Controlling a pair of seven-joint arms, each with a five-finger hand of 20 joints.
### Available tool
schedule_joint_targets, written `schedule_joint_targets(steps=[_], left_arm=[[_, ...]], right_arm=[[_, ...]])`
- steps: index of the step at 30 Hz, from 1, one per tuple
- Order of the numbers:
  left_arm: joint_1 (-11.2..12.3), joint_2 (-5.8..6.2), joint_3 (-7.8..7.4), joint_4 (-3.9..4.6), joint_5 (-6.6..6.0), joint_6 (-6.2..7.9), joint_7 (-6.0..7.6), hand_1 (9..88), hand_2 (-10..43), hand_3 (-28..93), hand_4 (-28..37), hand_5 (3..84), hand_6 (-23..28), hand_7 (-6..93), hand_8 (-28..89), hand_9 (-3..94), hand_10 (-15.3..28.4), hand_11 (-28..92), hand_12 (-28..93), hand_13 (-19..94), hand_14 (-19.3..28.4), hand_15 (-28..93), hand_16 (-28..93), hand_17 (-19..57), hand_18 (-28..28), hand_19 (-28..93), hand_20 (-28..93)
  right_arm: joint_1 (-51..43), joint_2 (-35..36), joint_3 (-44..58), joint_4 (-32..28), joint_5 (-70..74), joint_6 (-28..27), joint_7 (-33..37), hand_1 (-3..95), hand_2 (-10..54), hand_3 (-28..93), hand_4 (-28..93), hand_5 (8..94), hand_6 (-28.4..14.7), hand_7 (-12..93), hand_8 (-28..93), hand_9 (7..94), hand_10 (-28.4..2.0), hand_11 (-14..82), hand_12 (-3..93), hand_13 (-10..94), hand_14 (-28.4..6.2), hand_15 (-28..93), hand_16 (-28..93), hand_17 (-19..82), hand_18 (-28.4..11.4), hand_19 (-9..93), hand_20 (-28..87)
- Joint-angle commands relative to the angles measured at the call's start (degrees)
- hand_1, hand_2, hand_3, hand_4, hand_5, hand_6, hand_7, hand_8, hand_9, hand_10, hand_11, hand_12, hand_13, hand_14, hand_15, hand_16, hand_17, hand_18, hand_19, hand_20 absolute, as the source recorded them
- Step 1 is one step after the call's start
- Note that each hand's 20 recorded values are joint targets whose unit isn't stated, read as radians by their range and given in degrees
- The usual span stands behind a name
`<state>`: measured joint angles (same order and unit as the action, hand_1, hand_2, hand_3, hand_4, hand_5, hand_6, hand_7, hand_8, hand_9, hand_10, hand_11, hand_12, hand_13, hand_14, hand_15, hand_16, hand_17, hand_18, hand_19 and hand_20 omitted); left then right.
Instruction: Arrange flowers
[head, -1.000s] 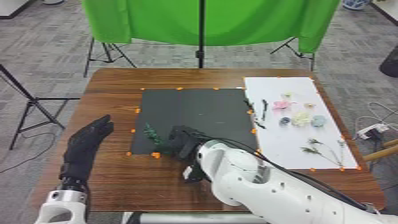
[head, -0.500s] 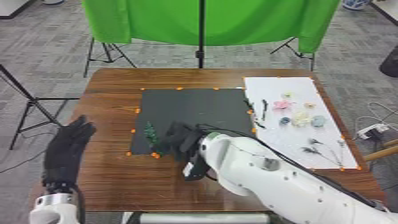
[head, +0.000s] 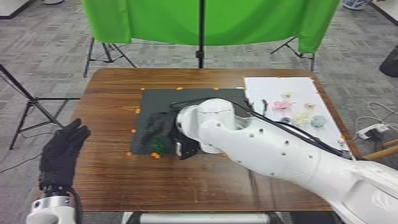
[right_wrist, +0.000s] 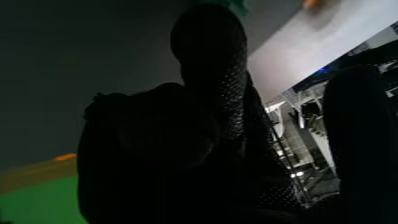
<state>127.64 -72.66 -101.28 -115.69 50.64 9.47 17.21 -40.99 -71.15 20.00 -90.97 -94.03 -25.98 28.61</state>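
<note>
My right hand (head: 163, 123) is over the left part of the black sheet (head: 191, 95), dark against it. A green leafy sprig (head: 160, 144) lies near the sheet's lower left, close beside the hand. In the right wrist view, the right hand (right_wrist: 169, 145) has a bit of green sprig (right_wrist: 233, 5) beyond it. On the white sheet (head: 275, 85) lie a pink flower (head: 282, 104), a pale yellow flower (head: 302, 119), a blue-grey flower (head: 318, 121) and dark green stems (head: 265, 105). My left hand (head: 62, 152) is open over the table's left edge.
The right forearm (head: 275, 155) crosses the sheet's lower right and covers part of the white sheet. Orange tape pieces (head: 134, 131) mark the black sheet's edges on the wooden table (head: 160, 185). A green cloth (head: 213, 22) hangs behind the table.
My right hand has moved away from the table's front and to the left, its arm now hiding the lower flower stems. My left hand has shifted left and slightly toward the front.
</note>
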Motion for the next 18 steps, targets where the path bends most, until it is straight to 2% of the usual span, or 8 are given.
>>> schedule_joint_targets(steps=[1, 8, 18], left_arm=[[0.5, -0.03, 0.73, 0.02, 0.41, -0.69, -0.15, 22.2, -3.6, 67, -24.1, 46.3, 3.5, 12.4, -4, 42.8, 12.3, 16, 17, 30, 16.0, 18, 5, -0.1, 13.7, 5, 19], [-0.8, 0.28, 1.54, 0.54, 0.95, -1.05, -0.52, 22.3, -3.6, 67, -24.0, 46.1, 3.5, 12.3, -4, 42.8, 12.3, 16, 17, 30, 16.0, 18, 5, 0.0, 13.7, 5, 19], [-1.0, 0.45, 1.81, 0.43, 1.2, -1.06, -0.56, 22.3, -3.6, 67, -23.8, 46.1, 3.4, 12.5, -4, 42.8, 12.4, 16, 17, 30, 15.9, 18, 5, -0.1, 13.7, 5, 19]], right_arm=[[1.1, -3.7, -1.6, -0.5, -2.3, 1.1, -1.0, 19.6, 6.3, 59, -10, 49.6, -1.4, 6, -8, 91.3, -13.7, 40.2, 25.0, 94, -5.6, 60, 31, 67, -15.4, 93, 61], [1.0, -5.2, -2.6, 2.9, -3.6, -0.1, -0.2, 19.5, 6.4, 59, -10, 48.7, -1.0, 6, -8, 91.3, -13.6, 40.5, 25.0, 94, -5.4, 60, 31, 67, -15.3, 93, 61], [2.2, -6.5, -3.4, 7.1, -5.8, -0.9, 1.0, 18.9, 6.4, 60, -11, 50.3, -1.8, 7, -8, 91.5, -13.6, 41.2, 24.8, 94, -5.4, 61, 31, 68, -15.4, 93, 62]])
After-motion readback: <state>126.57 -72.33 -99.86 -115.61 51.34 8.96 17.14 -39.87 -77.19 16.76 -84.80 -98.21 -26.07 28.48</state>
